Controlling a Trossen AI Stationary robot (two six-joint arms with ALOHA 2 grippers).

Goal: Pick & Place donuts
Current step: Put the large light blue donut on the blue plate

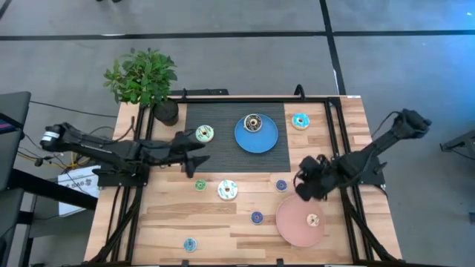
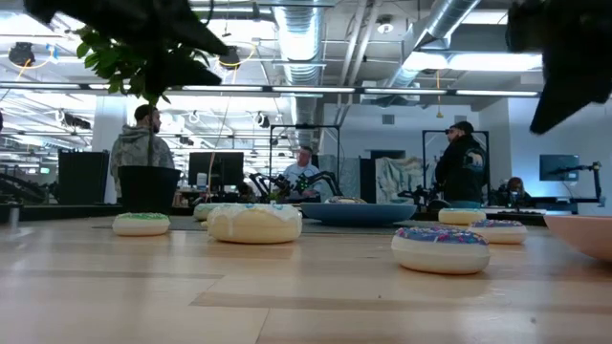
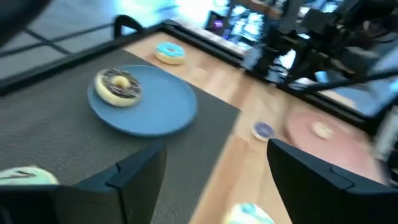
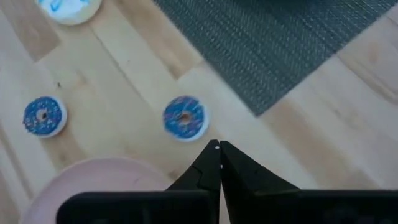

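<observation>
Wooden table (image 1: 163,222) — dark mat (image 1: 223,148), donuts (image 1: 228,190), pink plate (image 1: 293,222) (near edge).

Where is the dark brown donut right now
In the high view the dark brown donut lies on the blue plate, on the dark mat at the table's far middle, between the white-green donut and the turquoise donut.

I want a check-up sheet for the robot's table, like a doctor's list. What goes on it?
Surface: light wooden table with a dark woven mat.
Job's things: dark brown ring donut on the round blue plate; small tan donut on the round pink plate; seven more donuts loose on table and mat.
Clutter: green potted plant at the table's back left corner.
Grippers: left gripper open, empty, over the mat; right gripper shut, empty, beside the pink plate.
Cables: nothing seen on the table.
Surroundings: people standing in the room behind.
</observation>
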